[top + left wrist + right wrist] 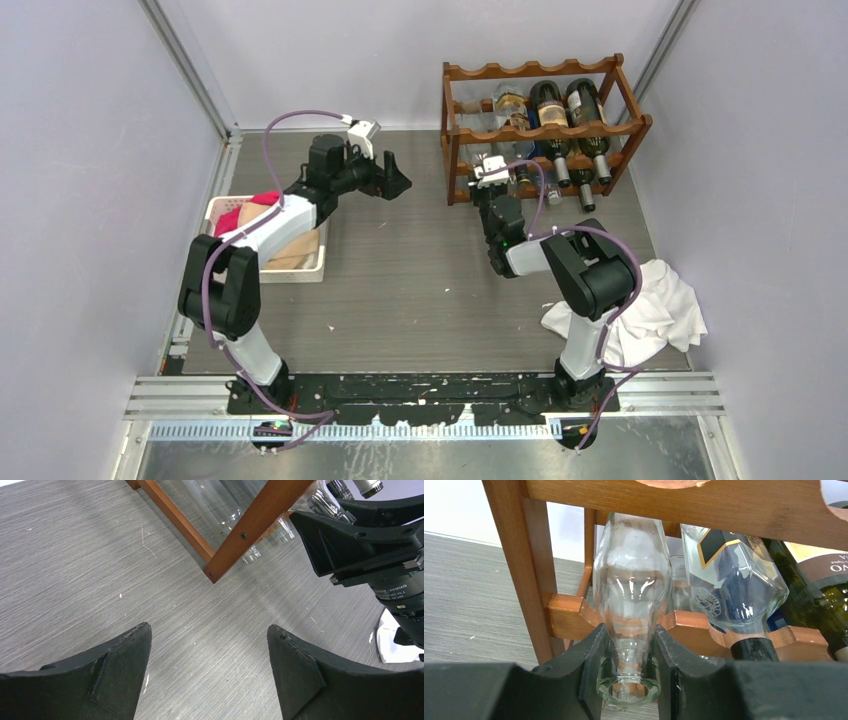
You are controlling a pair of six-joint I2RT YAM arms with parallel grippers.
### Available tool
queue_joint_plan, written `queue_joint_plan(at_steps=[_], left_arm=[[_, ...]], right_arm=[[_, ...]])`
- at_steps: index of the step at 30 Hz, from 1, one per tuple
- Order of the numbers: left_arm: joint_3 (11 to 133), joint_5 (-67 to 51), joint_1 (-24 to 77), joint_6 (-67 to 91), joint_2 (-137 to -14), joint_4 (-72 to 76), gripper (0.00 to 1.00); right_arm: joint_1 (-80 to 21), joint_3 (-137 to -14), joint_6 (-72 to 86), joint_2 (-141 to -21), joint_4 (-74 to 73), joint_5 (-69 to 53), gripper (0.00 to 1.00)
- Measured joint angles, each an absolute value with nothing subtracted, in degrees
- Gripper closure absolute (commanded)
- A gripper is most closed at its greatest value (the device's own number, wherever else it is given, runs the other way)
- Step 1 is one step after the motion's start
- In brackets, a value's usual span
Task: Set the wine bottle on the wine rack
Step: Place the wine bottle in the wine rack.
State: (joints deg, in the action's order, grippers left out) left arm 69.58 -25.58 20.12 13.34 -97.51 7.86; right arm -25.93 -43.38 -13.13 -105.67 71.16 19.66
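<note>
The wine bottle (631,580) is clear glass and lies with its body in the leftmost scallop of the wine rack's (519,555) lower rail, neck pointing toward me. My right gripper (629,632) is shut on that neck just behind the lip. From above, the right gripper (491,180) sits at the reddish-brown wine rack's (545,72) front left corner. My left gripper (395,180) hovers over the table left of the rack. It stands open with only bare tabletop between its fingers (125,665). A rack post (250,527) shows ahead of it.
Several other bottles (552,105), dark and clear, lie in the rack. A white basket (318,262) holding pink and tan items sits under the left arm. A crumpled white cloth (655,310) lies by the right arm's base. Walls close in on both sides.
</note>
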Motion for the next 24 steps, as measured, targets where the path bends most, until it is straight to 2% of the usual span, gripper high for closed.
queue_joint_plan(at_steps=[20, 22, 24], left_arm=[[71.6, -28.4, 18.3, 14.7, -100.2, 7.8, 0.16], [71.8, -28.7, 18.1, 14.8, -100.4, 7.8, 0.16], [72.1, -29.0, 18.0, 14.8, -100.6, 7.7, 0.16]], right_arm=[[-25.1, -51.3, -11.9, -111.6, 72.4, 19.7, 0.99], [-25.0, -51.3, -11.5, -112.4, 72.2, 20.2, 0.97], [-25.0, -51.6, -11.0, -113.1, 72.4, 20.5, 0.91]])
